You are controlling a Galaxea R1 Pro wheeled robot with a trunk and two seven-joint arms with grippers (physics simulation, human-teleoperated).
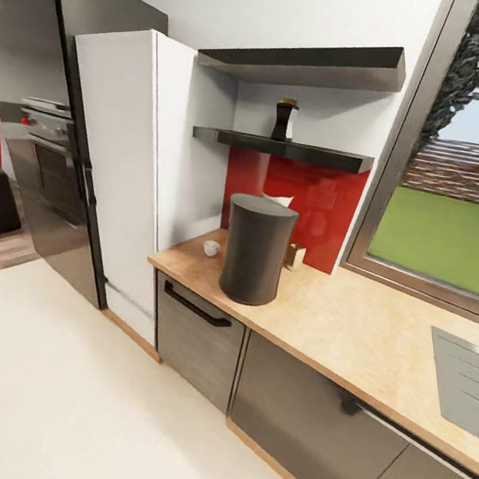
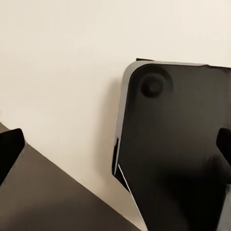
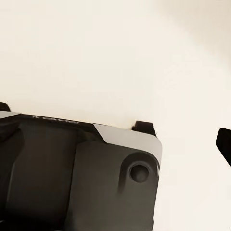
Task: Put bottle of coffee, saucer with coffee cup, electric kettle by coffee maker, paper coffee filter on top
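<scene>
Wood-toned counter (image 1: 350,320), frame centre: dark cylindrical coffee maker (image 1: 255,250) standing upright; small white cup (image 1: 211,247) to its left; small brown item (image 1: 295,256) to its right. Dark lower shelf (image 1: 286,150), upper centre: bottle of coffee (image 1: 284,120), label unreadable. Wrist views: dark robot base over pale floor; jaws' state cannot be told.

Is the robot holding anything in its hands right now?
No, nothing. Both wrist views show just fingertips over floor and the robot's base. The bottle of coffee sits on the shelf.
</scene>
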